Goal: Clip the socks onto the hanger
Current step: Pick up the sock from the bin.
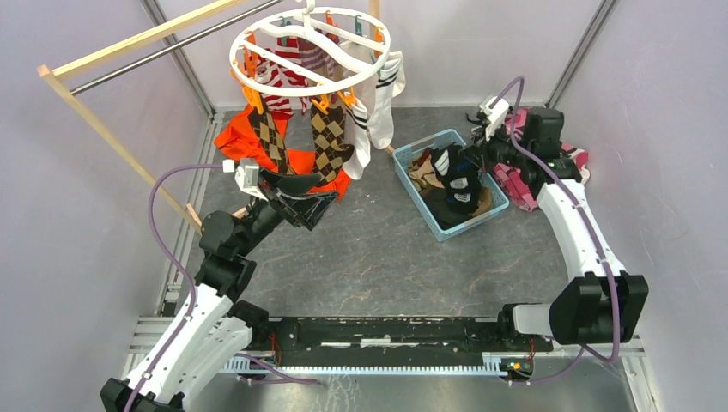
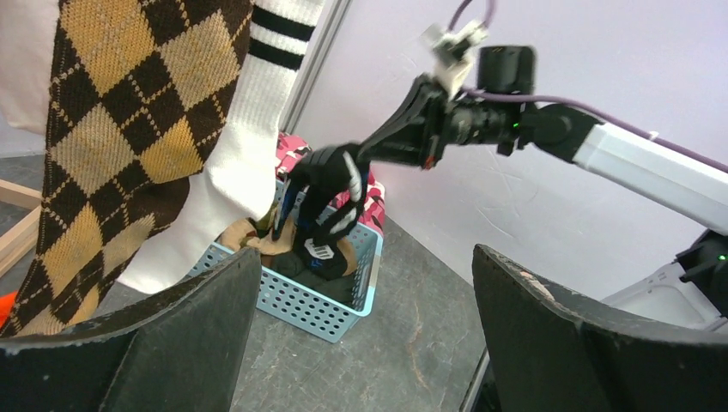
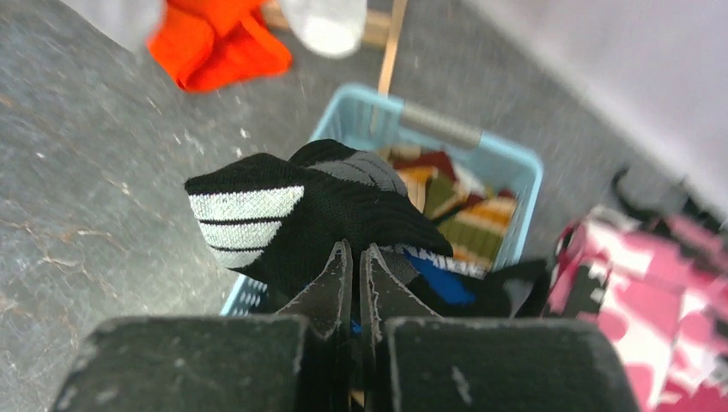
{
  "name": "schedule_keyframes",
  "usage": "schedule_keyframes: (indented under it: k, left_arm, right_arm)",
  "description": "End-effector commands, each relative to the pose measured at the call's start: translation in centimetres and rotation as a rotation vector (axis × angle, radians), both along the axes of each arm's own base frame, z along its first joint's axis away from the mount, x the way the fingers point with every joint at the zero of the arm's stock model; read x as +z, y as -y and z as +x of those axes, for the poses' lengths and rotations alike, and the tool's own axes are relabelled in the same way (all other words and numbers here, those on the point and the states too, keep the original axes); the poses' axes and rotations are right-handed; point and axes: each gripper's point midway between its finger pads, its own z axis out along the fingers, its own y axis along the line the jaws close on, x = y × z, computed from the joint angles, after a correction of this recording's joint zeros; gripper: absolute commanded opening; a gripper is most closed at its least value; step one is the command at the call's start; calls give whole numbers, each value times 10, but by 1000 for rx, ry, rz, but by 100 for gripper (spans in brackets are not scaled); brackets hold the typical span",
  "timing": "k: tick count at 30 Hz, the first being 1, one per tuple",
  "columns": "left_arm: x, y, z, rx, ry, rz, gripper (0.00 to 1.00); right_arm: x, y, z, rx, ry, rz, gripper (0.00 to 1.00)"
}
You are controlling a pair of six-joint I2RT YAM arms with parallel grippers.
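The white round hanger (image 1: 309,51) hangs at the back, with brown argyle socks (image 1: 329,137), a red-and-white striped sock (image 1: 283,81) and white black-striped socks (image 1: 382,94) clipped under it. My right gripper (image 3: 354,253) is shut on a black sock with blue and white marks (image 3: 292,215), holding it just above the blue basket (image 1: 412,159). More socks lie in that basket. My left gripper (image 1: 311,196) stands open and empty below the hanging argyle sock (image 2: 112,137), facing the basket (image 2: 326,313).
An orange garment (image 1: 240,142) lies under the hanger, behind my left gripper. Pink camouflage cloth (image 1: 515,184) lies right of the basket, under the right arm. A wooden rack with a metal bar (image 1: 103,129) slants along the left wall.
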Motion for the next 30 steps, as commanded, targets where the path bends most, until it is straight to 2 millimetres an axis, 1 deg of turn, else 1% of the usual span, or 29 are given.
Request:
schedule_keyframes:
  k: [1,2,3,5,7,8,9,11,12,13,14,16,19,20,22,24,26,28,30]
  left_arm:
    - [20,2,-10,-41,45,-41,97]
    - [18,3,-10,-44,41,-39,97]
    - [19,3,-9,-46,39,-39,97]
    - [18,5,-8,-53,34,-35,97]
    - [18,6,-8,-58,30,-34,97]
    - [19,6,-8,-58,29,-34,96]
    - [20,5,-7,-53,26,-34,96]
    - [22,3,-7,-36,25,-38,96]
    - [23,1,-7,-29,29,-39,96]
    - [25,-1,-8,-20,35,-43,96]
    - [25,-2,-7,-10,36,-45,96]
    - [25,-5,-7,8,40,-51,96]
    - [24,-10,-4,44,34,-61,96]
    - [24,-11,-2,56,34,-64,96]
    - [26,-13,0,74,42,-70,96]
    - [27,-14,4,87,46,-75,96]
    - [27,-14,5,88,47,-74,96]
    - [26,-12,8,86,42,-68,97]
    - [23,-9,11,76,34,-59,97]
  right_arm:
    - [-61,24,18,-186,-150,-64,3]
    - [-74,30,27,-233,-173,-95,8]
    - [-84,34,34,-270,-194,-121,17]
    - [-93,35,49,-292,-222,-138,37]
    - [-82,37,63,-305,-197,-138,50]
    - [-69,40,69,-310,-158,-141,55]
    - [-53,43,75,-320,-114,-140,58]
    - [-28,52,79,-323,-47,-133,63]
    - [-18,51,76,-297,-28,-121,64]
    - [-12,60,72,-279,-28,-105,64]
    - [-10,59,66,-242,-33,-93,64]
    - [-12,47,41,-114,-57,-62,64]
    - [-31,28,3,26,-121,-26,65]
    - [-37,24,-7,45,-138,-11,65]
    - [-57,19,-25,73,-179,10,67]
    - [-71,15,-37,95,-215,26,71]
    - [-82,8,-44,136,-235,4,72]
    - [-94,0,-47,168,-251,-56,73]
    - [-98,-13,-45,176,-264,-69,73]
